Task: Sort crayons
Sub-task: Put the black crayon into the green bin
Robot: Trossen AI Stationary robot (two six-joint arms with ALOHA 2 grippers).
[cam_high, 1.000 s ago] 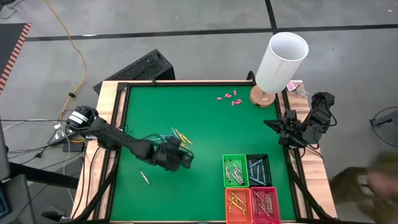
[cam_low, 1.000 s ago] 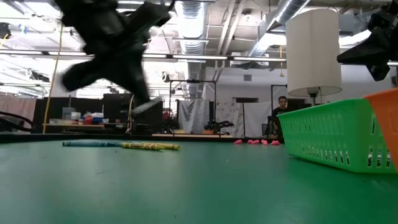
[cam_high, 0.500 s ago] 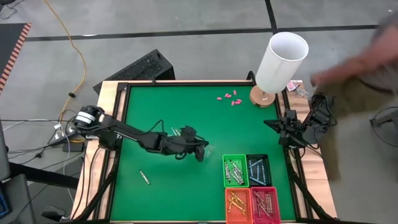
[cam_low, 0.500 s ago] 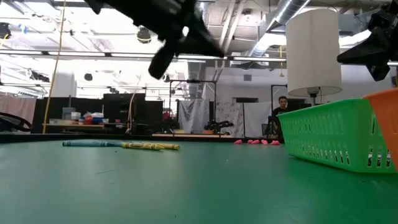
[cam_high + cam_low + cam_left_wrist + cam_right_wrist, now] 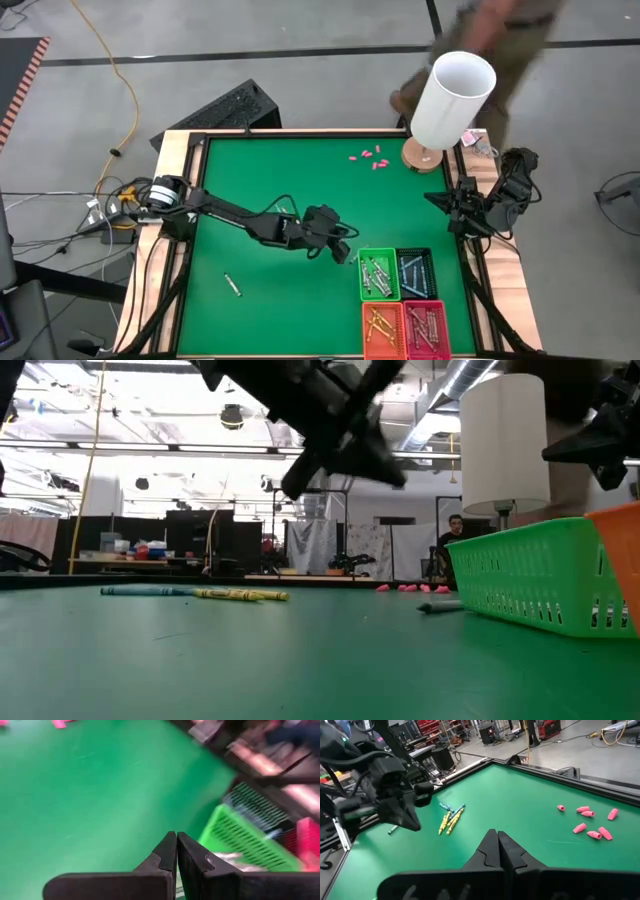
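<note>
The left hand [image 5: 345, 252] hung over the green surface [image 5: 300, 180] just left of the green basket [image 5: 378, 276], its fingers [image 5: 167, 851] pressed together with nothing visible between them. The right hand [image 5: 437, 199] waited at the right edge of the surface, beside the lamp base, likewise clenched and empty.

Four baskets sat in a block at the near right: the green one, a dark one [image 5: 415, 272] to its right, an orange one [image 5: 381, 327] and a red one [image 5: 426, 326] nearer still, each holding sorted crayons. A few loose crayons [image 5: 449, 818] (yellow and light blue, lying side by side) remained towards the left of the middle of the surface. One more crayon [image 5: 232, 285] lay alone at the near left, well apart from the rest. In the low view a single crayon [image 5: 437, 606] lay on the surface just beside the green basket's wall.

Small pink pieces [image 5: 367, 157] were scattered at the far side, near a white lamp [image 5: 452, 98]. A person [image 5: 480, 40] passed beyond the far right corner.
</note>
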